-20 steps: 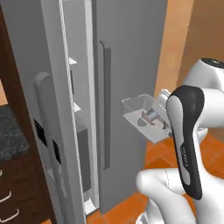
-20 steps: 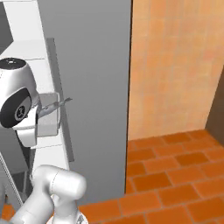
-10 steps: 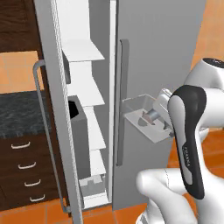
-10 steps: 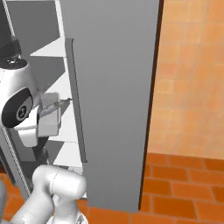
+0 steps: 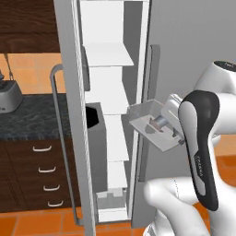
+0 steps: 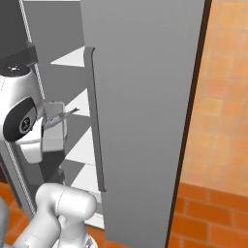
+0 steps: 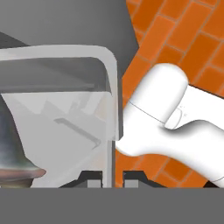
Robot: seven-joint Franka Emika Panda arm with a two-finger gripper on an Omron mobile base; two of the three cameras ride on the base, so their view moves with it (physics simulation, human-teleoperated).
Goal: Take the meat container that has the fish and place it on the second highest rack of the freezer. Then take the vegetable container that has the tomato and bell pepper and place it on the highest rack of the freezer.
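Translucent meat container [image 5: 154,126] clamped by its rim, mid-frame beside the open freezer [image 5: 108,110]
gripper [image 7: 113,177] fingers nearly shut on one wall, so tray tilts; fish [image 5: 159,123] inside; white shelves at upper left, none reached yet

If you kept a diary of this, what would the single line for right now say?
stage: carrying | gripper: shut on meat container wall | contents: fish | freezer: door open, white shelves showing | container: in front of freezer, not yet shelved
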